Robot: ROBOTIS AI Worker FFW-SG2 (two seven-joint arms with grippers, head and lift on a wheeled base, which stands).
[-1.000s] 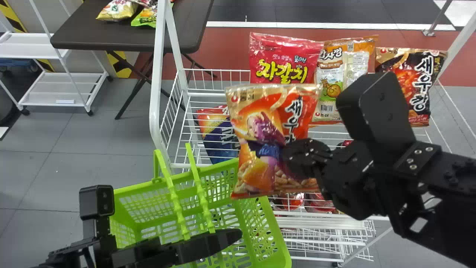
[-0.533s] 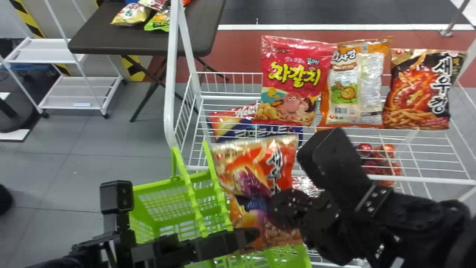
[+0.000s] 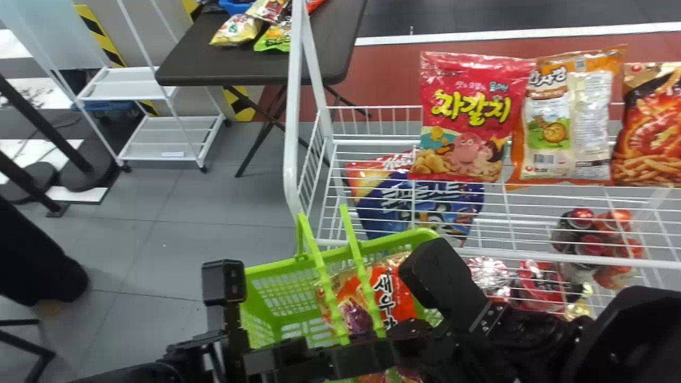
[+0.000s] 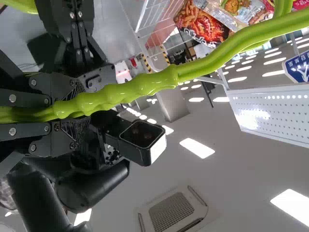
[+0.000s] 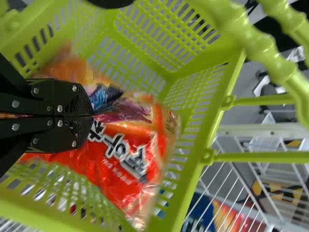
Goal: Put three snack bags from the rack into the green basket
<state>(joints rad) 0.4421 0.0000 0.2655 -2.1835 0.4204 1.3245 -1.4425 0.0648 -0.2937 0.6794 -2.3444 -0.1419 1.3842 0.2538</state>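
we see the green basket [image 3: 276, 265], its handle [image 3: 321, 271] pinched in our left claw [image 3: 393, 348], an orange-red snack bag [image 3: 396, 282] down inside, our right claw [image 3: 412, 330] pinching it, white wire rack [image 3: 564, 258] alongside, red bag [image 3: 471, 114], orange bag [image 3: 548, 133], dark bag [image 3: 652, 127] in a row

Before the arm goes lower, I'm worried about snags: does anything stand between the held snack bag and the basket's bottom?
Nothing visible does. The right gripper holds the snack bag within the green basket; the handles cross in front of it in the head view, but not beneath it.
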